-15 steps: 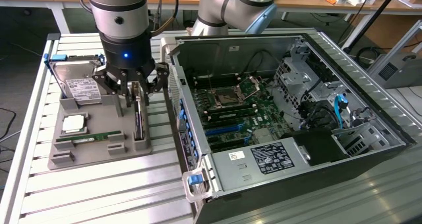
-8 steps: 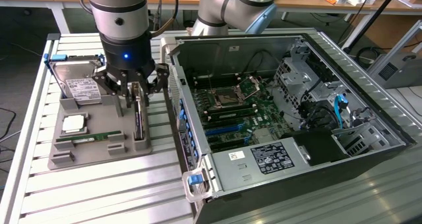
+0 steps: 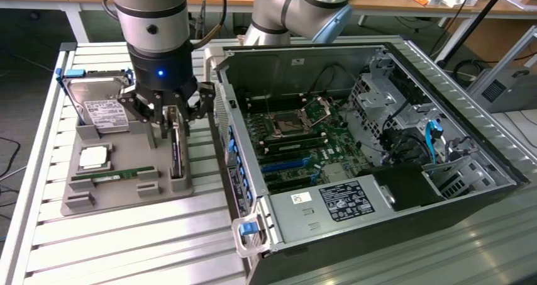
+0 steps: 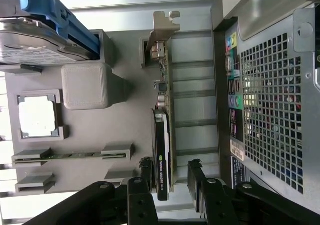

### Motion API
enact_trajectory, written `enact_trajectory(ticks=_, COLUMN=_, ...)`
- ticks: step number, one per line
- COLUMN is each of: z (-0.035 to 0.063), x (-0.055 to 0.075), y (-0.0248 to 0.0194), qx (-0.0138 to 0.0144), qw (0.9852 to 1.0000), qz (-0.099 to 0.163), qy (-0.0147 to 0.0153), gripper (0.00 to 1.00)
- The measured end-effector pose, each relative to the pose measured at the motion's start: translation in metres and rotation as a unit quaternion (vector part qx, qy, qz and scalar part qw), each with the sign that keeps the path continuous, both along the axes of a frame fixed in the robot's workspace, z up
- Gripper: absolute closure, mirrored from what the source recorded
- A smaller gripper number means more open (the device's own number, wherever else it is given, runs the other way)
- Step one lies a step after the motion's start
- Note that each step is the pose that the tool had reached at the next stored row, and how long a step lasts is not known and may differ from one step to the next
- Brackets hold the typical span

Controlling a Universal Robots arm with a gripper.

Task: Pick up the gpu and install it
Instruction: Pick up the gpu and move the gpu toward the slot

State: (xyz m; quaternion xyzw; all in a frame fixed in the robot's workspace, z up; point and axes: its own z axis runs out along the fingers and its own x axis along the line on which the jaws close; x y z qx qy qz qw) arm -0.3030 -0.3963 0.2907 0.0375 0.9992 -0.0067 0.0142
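Fingers (image 4: pixel 196 171) spread wide, one on each side of the gpu (image 4: pixel 163 110), nothing gripped. From the wrist view I read a clear strip of slatted table between one finger and the card. The other finger sits just beside the card's black cooler, and I cannot tell whether it touches.

Gripper (image 3: pixel 173 124) hangs straight down over the gray tray (image 3: pixel 126 200), its fingertips low around the card's upper edge. In the wrist view the gripper (image 4: pixel 170 169) straddles the cooler end of the card.

The gpu (image 3: pixel 177 159) stands on edge in its slot along the tray's 3 o'clock side, exterior view, running 12 to 6. Its silvery bracket (image 4: pixel 165 27) is at the end away from the fingers. The card is seated in the tray, not lifted.

Other tray contents, taken from the card in the exterior view:
- hard drive (image 3: pixel 100 109) at about 10 o'clock, leaning in its holder
- processor chip (image 3: pixel 94 158) at 9 o'clock, lying flat
- memory stick (image 3: pixel 113 173) at about 8 o'clock, in its slot on edge

Computer case (image 3: pixel 470 172) lies open at 3 o'clock from the tray, just beside it, with the motherboard (image 3: pixel 302 140) exposed and the power supply (image 3: pixel 344 200) at its 6 o'clock. Tray and case both rest on the slatted table (image 3: pixel 126 253).
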Motion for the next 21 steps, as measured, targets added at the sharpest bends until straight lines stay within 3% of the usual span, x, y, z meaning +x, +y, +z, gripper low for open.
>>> enact_trajectory(ticks=21, z=-0.0061, x=0.0, y=0.0, qx=-0.0022, qw=1.0, qz=0.0, qy=0.0, gripper=0.58)
